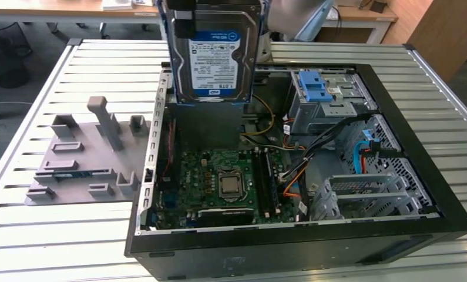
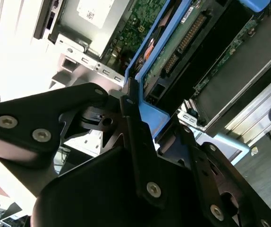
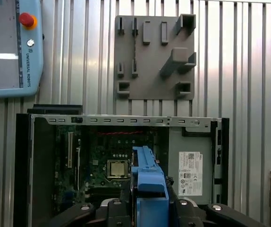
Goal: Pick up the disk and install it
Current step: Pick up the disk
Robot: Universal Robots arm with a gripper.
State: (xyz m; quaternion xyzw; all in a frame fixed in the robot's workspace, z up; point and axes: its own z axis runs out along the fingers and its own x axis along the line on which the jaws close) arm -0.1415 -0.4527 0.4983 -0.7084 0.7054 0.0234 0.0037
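Note:
The disk [image 1: 215, 59], a silver hard drive with a white-and-blue label in a blue plastic frame, hangs upright above the back of the open computer case [image 1: 421, 176]. My gripper [image 3: 147, 191] is shut on its blue frame [image 3: 147, 172], one black finger on each side. In the second wrist view the gripper [image 2: 142, 118] clamps the frame's edge, and the drive's green circuit board [image 2: 173, 42] faces the camera. The metal drive cage with a blue latch [image 1: 315, 88] sits in the case toward the exterior view's right of the disk.
A grey fixture plate [image 1: 84, 158] with upright pegs and slots lies on the slatted metal table at the exterior view's left of the case. Inside the case are the motherboard [image 1: 225, 182], cables and a grey box with a white sticker [image 3: 192, 165]. A teach pendant [image 3: 10, 47] lies nearby.

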